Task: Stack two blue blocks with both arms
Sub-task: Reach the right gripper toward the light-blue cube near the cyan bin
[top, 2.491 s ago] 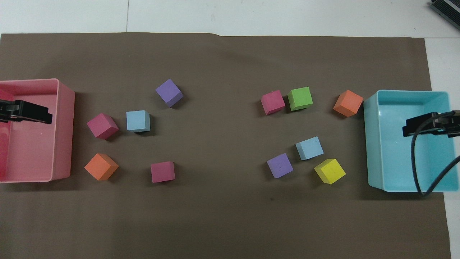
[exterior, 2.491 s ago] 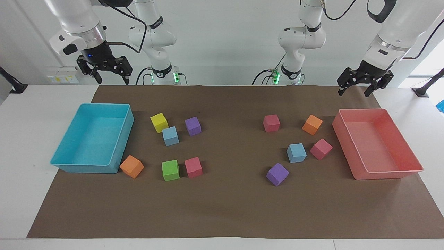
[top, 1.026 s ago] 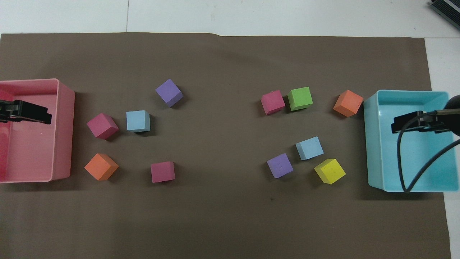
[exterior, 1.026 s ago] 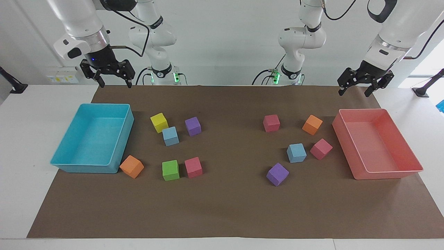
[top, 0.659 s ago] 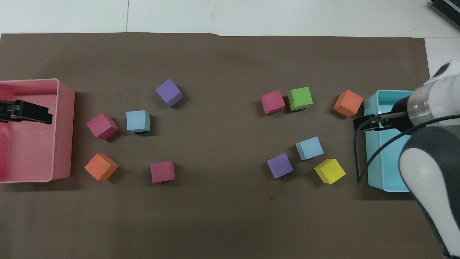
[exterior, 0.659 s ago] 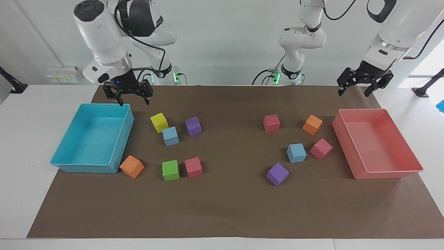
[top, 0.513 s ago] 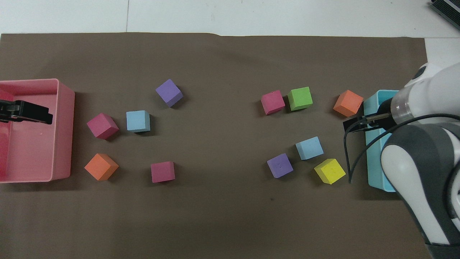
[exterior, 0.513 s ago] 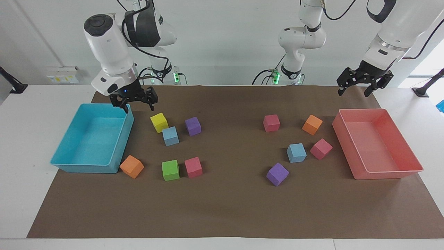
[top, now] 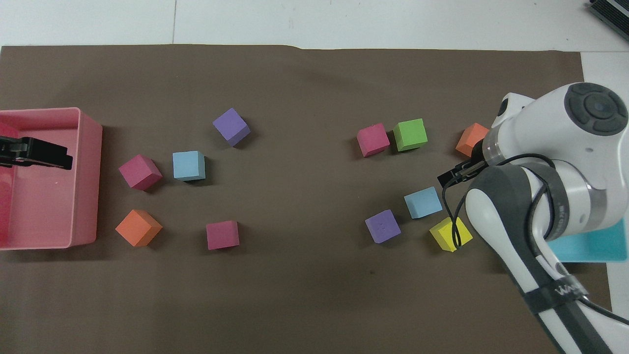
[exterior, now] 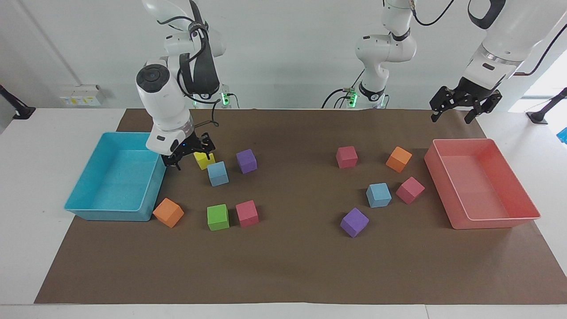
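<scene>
My right gripper [exterior: 189,156] hangs spread wide and empty over the brown mat [exterior: 292,261] between the cyan tray [exterior: 84,212] and the yellow cube [exterior: 204,160], one blue block [exterior: 218,173] just beside that cube, the other blue block [exterior: 378,195] toward the left arm's end, where my left gripper [exterior: 456,113] waits open above the pink tray.

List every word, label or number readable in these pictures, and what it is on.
Right arm: white lettering on its dark band, cut off and too blurred to read.
Wall panel: markings too small to read.
Blocks, trays: no text.
</scene>
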`<state>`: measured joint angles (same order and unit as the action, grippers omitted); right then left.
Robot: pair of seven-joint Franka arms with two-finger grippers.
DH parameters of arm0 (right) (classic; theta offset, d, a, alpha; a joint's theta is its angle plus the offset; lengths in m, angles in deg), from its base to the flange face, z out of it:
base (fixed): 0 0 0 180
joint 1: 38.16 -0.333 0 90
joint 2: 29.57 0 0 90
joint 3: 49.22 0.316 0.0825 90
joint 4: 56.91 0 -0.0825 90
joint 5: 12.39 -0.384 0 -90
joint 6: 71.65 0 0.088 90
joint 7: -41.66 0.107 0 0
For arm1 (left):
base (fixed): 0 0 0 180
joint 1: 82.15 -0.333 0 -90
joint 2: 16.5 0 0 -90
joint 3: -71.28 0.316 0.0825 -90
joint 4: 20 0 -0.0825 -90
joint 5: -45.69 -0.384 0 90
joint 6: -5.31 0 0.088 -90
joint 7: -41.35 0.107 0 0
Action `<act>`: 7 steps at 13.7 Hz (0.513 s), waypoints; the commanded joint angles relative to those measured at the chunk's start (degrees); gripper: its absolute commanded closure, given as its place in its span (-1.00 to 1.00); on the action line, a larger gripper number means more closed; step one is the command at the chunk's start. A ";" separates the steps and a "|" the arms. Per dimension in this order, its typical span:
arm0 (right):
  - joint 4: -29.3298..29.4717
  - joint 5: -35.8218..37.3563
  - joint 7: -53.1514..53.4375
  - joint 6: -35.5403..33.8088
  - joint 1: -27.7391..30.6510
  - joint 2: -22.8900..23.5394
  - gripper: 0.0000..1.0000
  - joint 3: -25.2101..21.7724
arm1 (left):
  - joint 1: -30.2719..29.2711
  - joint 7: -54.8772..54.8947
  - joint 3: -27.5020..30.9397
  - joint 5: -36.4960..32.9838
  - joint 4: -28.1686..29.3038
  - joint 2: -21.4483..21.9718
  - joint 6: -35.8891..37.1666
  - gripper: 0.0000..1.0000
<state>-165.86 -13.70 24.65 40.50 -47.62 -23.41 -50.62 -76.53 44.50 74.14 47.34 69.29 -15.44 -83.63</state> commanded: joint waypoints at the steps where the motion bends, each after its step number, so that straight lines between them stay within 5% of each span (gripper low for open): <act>1: -5.55 -3.78 -3.19 6.03 -1.25 -0.28 -1.00 0.16 | -0.16 -0.61 -0.14 0.28 1.42 1.40 -0.36 -1.00; 7: -12.24 -4.75 -4.25 12.73 -2.84 0.60 -1.00 0.16 | -0.43 -0.52 -0.14 0.28 1.50 1.40 -0.36 -1.00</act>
<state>-175.33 -16.90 22.99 50.20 -50.82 -22.22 -50.47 -76.54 44.46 74.23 47.34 69.29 -15.44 -83.63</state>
